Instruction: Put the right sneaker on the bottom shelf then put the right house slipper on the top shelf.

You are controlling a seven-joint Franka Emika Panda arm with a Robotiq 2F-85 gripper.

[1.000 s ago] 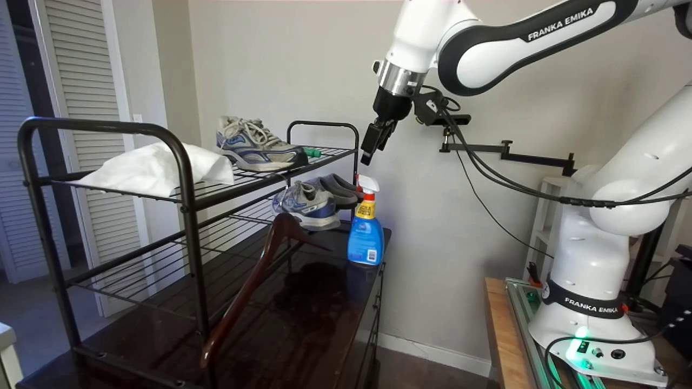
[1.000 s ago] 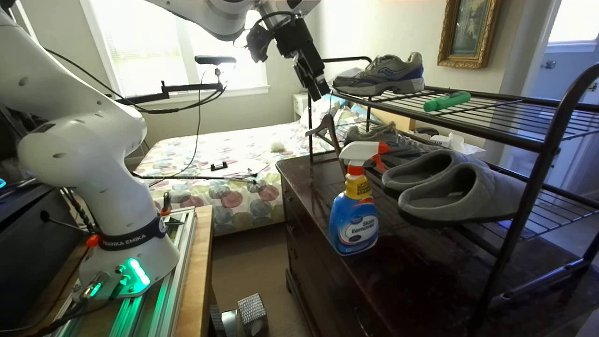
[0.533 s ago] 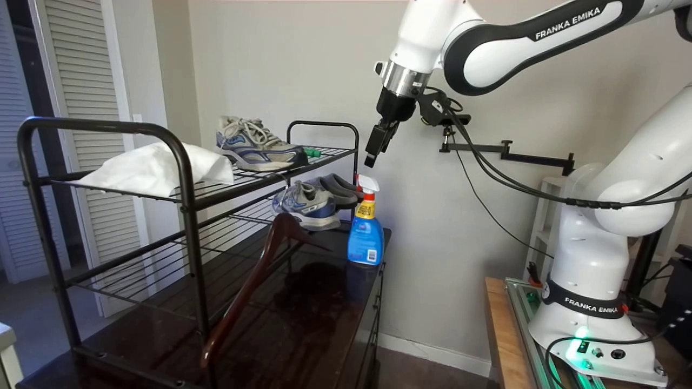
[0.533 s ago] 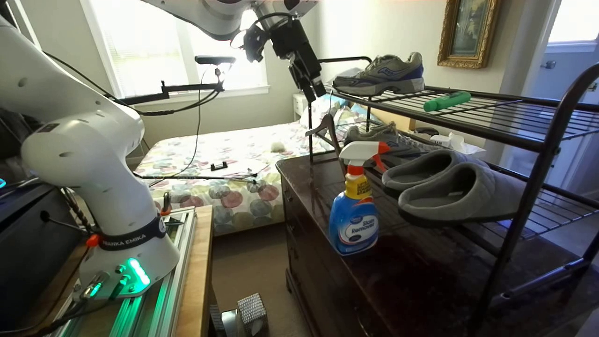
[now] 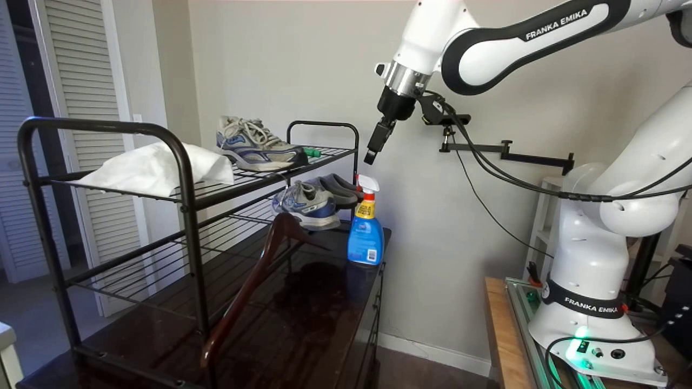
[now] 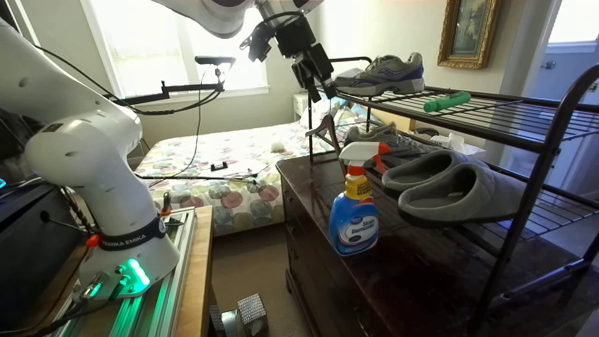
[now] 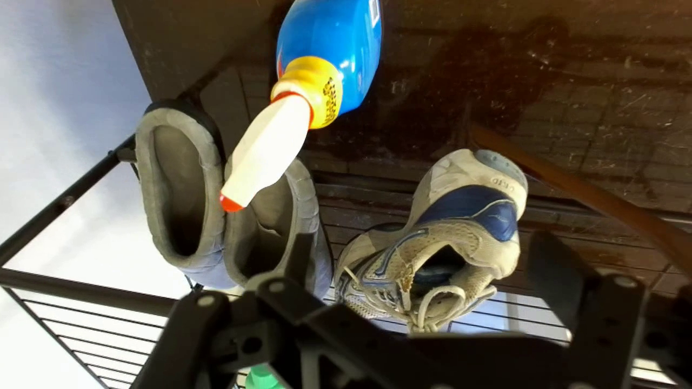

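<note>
Your end effector point(image 6: 322, 93) hangs with its jaws spread wide, gripping nothing, while one grey sneaker point(image 6: 381, 76) sits on the top shelf point(image 6: 491, 133) and its twin point(image 7: 470, 213) on the bottom shelf point(image 5: 151, 265) beside the slippers point(image 6: 491, 191), though which is the right one is unclear.

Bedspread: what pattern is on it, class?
The bedspread has round spots, some reddish, some grey, best seen in an exterior view.

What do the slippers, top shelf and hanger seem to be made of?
Slippers: probably soft fabric, matte grey, with seam lines on the upper.
Top shelf: likely dark-painted metal, given its thin wires and glinting rails.
Hanger: looks like varnished wood, from its glossy reddish-brown surface.
</note>
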